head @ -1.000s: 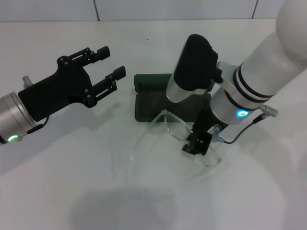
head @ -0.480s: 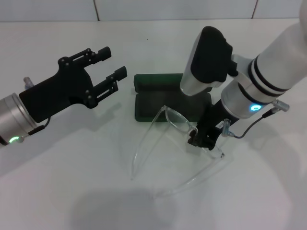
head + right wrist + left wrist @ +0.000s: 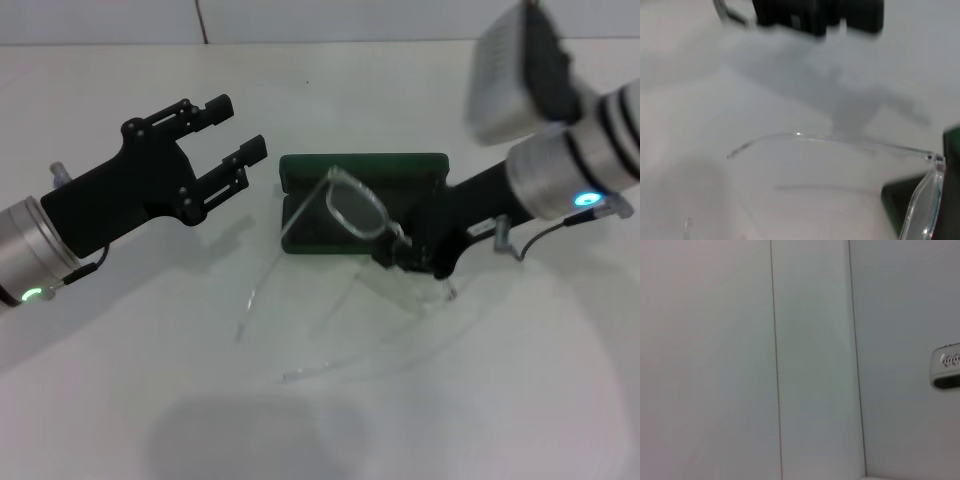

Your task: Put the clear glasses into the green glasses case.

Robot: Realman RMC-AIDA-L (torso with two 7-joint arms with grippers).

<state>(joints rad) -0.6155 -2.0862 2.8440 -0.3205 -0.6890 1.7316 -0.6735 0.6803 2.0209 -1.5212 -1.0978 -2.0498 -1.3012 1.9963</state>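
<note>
The right gripper has swung its arm low and lifted the clear glasses off the table, jaws pinched on them, tipping the lens over the open green case. The left gripper waits beside, jaws apart.

White table under the open green glasses case.

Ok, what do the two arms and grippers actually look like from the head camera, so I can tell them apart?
The left gripper is matte black with two forked, angular fingers on a silver wrist cuff carrying a green light. The right gripper is also black, on a silver and white arm with black bands, a blue-green light, a thin grey cable looping off it, and a boxy white and black camera housing on top.
</note>
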